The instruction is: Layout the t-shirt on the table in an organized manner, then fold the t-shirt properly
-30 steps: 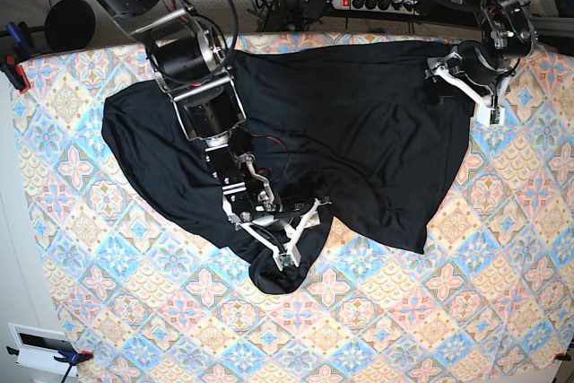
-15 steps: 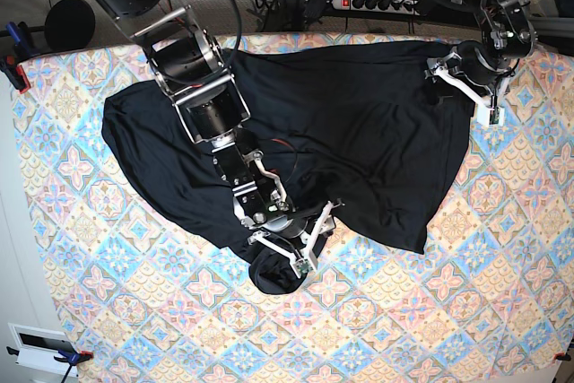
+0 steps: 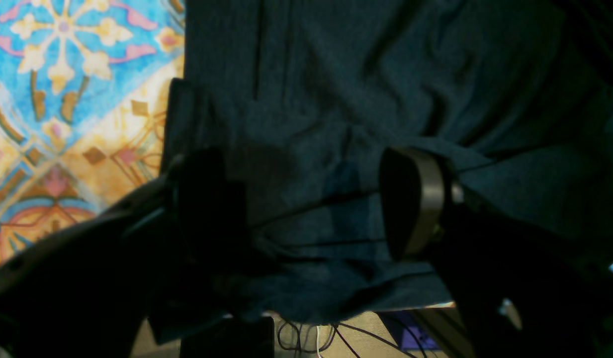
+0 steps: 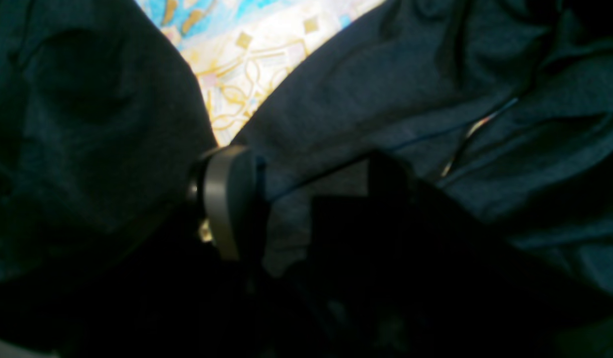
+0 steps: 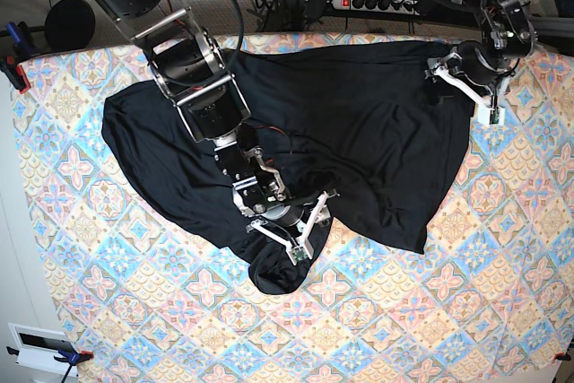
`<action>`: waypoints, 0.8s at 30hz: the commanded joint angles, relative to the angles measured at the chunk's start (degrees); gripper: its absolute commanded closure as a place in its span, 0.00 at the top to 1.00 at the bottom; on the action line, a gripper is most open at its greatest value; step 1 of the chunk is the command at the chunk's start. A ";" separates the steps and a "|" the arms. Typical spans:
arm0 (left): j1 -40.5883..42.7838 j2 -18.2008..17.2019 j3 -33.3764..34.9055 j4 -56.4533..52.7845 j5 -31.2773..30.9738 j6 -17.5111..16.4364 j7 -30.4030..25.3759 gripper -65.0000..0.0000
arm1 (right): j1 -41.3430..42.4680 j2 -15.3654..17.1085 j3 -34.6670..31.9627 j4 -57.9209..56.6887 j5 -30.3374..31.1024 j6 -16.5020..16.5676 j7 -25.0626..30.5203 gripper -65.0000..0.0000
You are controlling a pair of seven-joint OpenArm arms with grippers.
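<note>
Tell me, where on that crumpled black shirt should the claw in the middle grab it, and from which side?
Probably the bunched lobe of the shirt hanging toward the near edge of the table. That fold stands raised and doubled over, so it gives something to pinch, unlike the flat cloth around it. The right gripper, open just above it, could come straight down from above and pull the lobe outward to spread it.

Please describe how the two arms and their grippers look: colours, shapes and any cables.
Both arms are black and silver metal cylinders. The right gripper has dark fingers and a white camera bracket, with a red cable along the wrist. The left gripper also has dark fingers; its pads look dark with a grey edge.
</note>
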 commanded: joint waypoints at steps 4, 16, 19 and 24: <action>-0.01 -0.49 -0.24 0.84 -0.64 0.06 -0.92 0.69 | 1.38 -0.44 -5.71 0.38 0.21 -0.05 -0.38 0.29; 0.34 -0.49 -0.33 0.84 -0.64 0.06 -0.92 0.69 | 3.41 -0.44 -9.75 1.00 0.21 -0.05 -0.02 0.00; 0.34 -0.49 -0.33 0.84 -0.64 0.06 -0.92 0.69 | 5.43 -0.44 -9.75 1.00 0.21 -0.05 -0.02 0.00; 0.34 -0.49 -0.33 0.84 -0.64 0.06 -0.92 0.69 | 10.09 -0.44 -9.67 1.00 0.21 -0.14 0.06 0.00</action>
